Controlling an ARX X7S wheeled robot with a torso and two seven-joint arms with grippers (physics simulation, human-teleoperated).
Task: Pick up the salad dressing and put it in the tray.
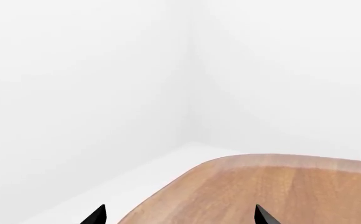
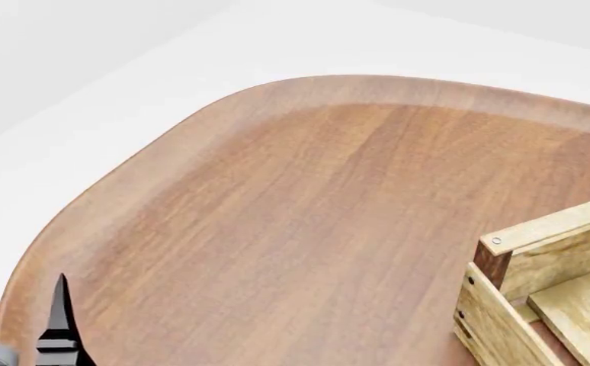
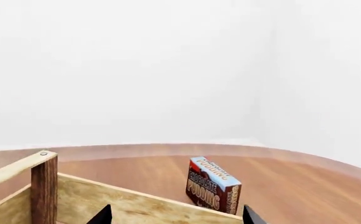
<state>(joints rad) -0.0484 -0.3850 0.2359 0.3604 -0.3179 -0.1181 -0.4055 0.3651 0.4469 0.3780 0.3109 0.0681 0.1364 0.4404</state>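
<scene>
The salad dressing is not in any view. The tray [image 2: 539,282], a light-wood slatted crate with a dark brown corner post, shows at the head view's lower right edge; its wall and post also show in the right wrist view [image 3: 74,196]. My left gripper [image 1: 180,215] is open and empty over the table's rounded corner; one of its fingertips [image 2: 61,305] shows at the head view's lower left. My right gripper [image 3: 175,215] is open and empty, just above the tray's wall.
The rounded wooden table [image 2: 295,213] stands near white walls. A brown and blue chocolate pudding box [image 3: 213,186] stands upright on the table beyond the tray, seen in the right wrist view.
</scene>
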